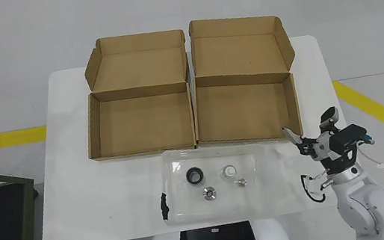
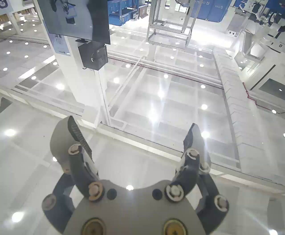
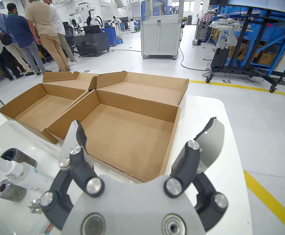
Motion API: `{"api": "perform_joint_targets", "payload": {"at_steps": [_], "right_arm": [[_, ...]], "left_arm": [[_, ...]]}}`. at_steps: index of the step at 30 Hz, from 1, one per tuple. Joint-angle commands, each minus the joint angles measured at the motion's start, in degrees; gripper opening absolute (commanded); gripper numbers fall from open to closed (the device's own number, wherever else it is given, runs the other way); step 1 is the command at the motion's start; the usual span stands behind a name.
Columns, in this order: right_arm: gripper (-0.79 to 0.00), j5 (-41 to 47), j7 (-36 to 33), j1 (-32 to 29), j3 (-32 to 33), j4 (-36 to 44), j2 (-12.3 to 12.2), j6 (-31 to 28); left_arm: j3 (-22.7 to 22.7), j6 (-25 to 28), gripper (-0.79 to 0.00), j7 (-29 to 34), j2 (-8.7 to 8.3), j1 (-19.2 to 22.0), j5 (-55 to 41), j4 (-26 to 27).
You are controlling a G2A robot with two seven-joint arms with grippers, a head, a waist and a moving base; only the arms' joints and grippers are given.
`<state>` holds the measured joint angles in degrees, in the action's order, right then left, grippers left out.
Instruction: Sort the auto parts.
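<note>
The right gripper point(image 1: 310, 125) hovers over the right side of the table point(image 1: 72, 177), just beside the near right corner of the right cardboard box point(image 1: 245, 111); its jaws stand wide apart and hold nothing; the left gripper point(image 2: 132, 122) points up toward a ceiling, its jaws also wide and holding nothing; in a clear tray point(image 1: 253, 197) near the front of the table lie a black ring point(image 1: 195, 174), a metal cylinder point(image 1: 208, 191), a small bolt point(image 1: 239, 181) and a white piece point(image 1: 229, 171); the left cardboard box point(image 1: 140, 124) stands touching the right one.
</note>
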<state>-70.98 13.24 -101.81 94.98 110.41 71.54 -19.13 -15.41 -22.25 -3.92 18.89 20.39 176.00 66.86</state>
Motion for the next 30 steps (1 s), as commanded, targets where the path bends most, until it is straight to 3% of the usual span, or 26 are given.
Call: {"api": "perform_joint_targets", "payload": {"at_steps": [1, 22, 30], "right_arm": [[0.000, 0.0, 0.0, 0.0, 0.0, 0.0, 0.0, 0.0], [-0.001, 0.0, 0.0, 0.0, 0.0, 0.0, 0.0, 0.0], [0.000, -4.0, -6.6, 0.4, -1.3, 4.0, -0.5, -4.2]], "left_arm": [[0.0, 0.0, -0.001, 0.0, 0.00, 0.0, 0.0, 0.0], [0.0, 0.0, -0.001, 0.0, 0.00, 0.0, 0.0, 0.0], [0.0, 0.0, 0.000, 0.0, 0.00, 0.0, 0.0, 0.0]]}}
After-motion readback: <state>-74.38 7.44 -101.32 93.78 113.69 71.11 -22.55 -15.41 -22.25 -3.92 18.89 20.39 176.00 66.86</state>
